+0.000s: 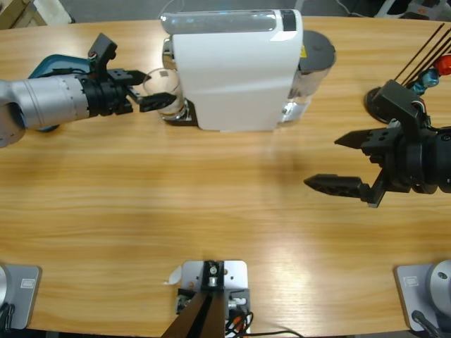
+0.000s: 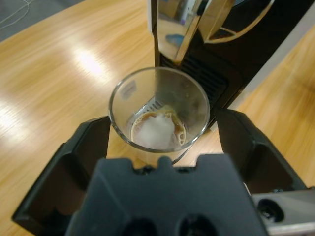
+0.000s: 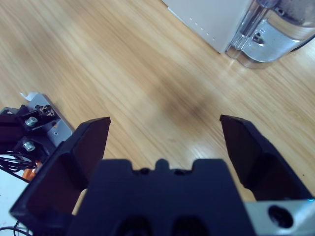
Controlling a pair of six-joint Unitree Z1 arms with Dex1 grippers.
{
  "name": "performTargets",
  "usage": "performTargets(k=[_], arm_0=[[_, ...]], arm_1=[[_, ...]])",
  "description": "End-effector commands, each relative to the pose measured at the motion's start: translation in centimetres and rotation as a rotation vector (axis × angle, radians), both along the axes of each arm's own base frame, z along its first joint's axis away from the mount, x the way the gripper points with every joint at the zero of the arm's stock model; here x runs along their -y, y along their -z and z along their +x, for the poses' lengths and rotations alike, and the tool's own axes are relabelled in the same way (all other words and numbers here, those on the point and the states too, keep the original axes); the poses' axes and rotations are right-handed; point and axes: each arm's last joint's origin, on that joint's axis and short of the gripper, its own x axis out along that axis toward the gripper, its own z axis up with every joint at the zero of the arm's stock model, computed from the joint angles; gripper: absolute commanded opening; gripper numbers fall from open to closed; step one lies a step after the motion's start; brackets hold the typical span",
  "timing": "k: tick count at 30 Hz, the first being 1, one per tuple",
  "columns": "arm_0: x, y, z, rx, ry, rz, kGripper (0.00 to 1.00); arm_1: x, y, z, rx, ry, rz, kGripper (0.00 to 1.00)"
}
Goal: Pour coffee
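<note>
A small clear glass (image 2: 159,110) stands at the left end of a white coffee machine (image 1: 236,70) on the far side of the long wooden table (image 1: 176,225), under the machine's chrome spout, with a thin layer of coffee (image 2: 158,129) ringed by pale foam at its bottom. The glass looks light, rigid and breakable, its smooth wall likely slippery against hard jaws, so a gentle squeeze across the middle of the wall, below the rim, seems the safest hold, and it should stay upright so the little liquid inside does not slop. The left pincer (image 1: 153,88) reaches in level from the table's left edge, its silver forearm lying nearly parallel to the far edge; its jaws are spread wide on either side of the glass, bracketing it, and in the left wrist view neither jaw appears to press the wall yet. The right pincer (image 1: 347,163) hangs over bare wood at the right of the table, well apart from the machine, jaws parted wide and holding nothing, pointed towards the middle of the table. Behind it, at the far right edge, sits a dark holder (image 1: 384,98) with thin black rods and a few red and blue capsules (image 1: 433,74).
</note>
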Motion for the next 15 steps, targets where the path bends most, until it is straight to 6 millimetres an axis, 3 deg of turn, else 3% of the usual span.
performTargets(k=[1, 15], arm_0=[[0.3, 2.1, 0.6, -0.062, 0.022, 0.001, 0.913], [0.6, 2.4, 1.8, -0.077, 0.018, -0.024, 0.908]], arm_1=[[-0.5, 0.9, 0.2, -0.041, -0.011, -0.017, 1.000], [-0.7, 1.0, 0.3, -0.048, -0.012, -0.022, 1.000]])
